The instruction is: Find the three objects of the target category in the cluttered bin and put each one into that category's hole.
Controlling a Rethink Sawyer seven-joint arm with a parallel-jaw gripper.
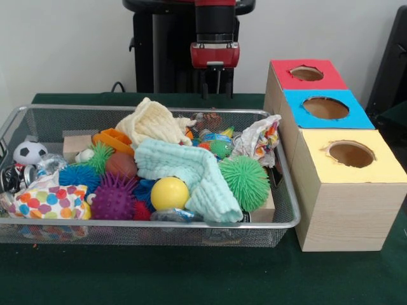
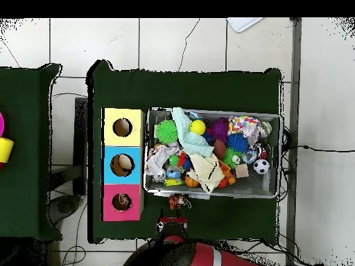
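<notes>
A white wall backs the green-clothed surface (image 1: 191, 279) in the front view, where a wire mesh bin (image 1: 146, 232) sits heaped with toys: a yellow ball (image 1: 169, 192) touching a mint cloth (image 1: 191, 175), a green spiky ball (image 1: 245, 182) at the bin's right end, a purple spiky ball (image 1: 114, 198), a cream cloth (image 1: 152, 122) and a small soccer ball (image 1: 29, 152) at the left end. Just beside the bin stands a wooden box with a red hole (image 1: 307, 73), a blue hole (image 1: 325, 107) and a yellow hole (image 1: 351, 153). The claw (image 1: 216, 89) hangs behind the bin's far rim, its two dark fingers (image 1: 205, 86) fully parted and holding nothing. Bare cloth lies in front of the bin. From overhead, tiled floor (image 2: 97, 41) surrounds the surface, and something pale shows inside the blue hole (image 2: 122, 165); the claw (image 2: 172, 223) sits outside the bin's (image 2: 277, 156) rim, apart from it, and a second dark-covered surface (image 2: 28, 152) lies to the left.
</notes>
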